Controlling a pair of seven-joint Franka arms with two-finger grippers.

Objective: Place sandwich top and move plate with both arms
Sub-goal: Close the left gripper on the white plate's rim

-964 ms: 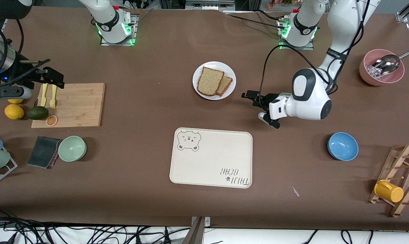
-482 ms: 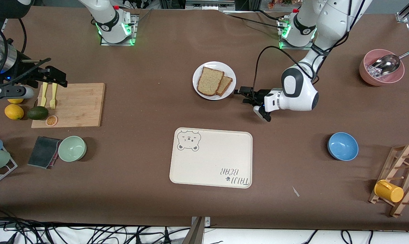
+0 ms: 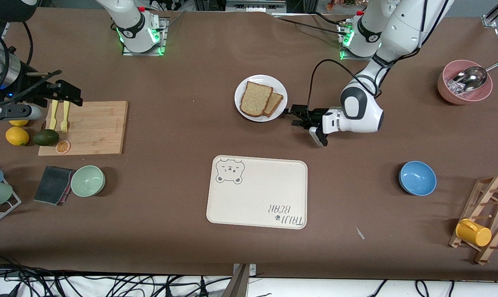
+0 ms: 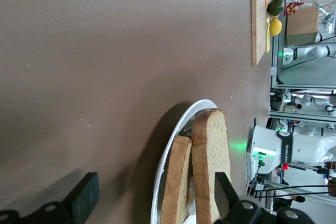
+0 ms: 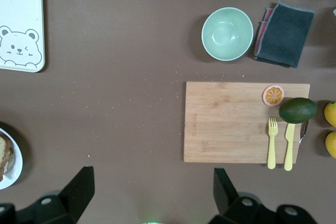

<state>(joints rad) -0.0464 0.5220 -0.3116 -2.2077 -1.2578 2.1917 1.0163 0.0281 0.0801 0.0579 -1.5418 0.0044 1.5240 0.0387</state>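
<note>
Left gripper (image 3: 291, 112) now low at plate (image 3: 280, 88) rim, on left arm's end side; a second ago it hung well apart from plate, nearer tray (image 3: 257, 192). Most travel done by half second ago, only small creep toward rim since. Left arm elbow swings in over its base. Fingers (image 4: 84, 199) spread, rim and both bread slices between them in left wrist view. Sandwich top (image 3: 255, 98) just ahead of fingertips.
</note>
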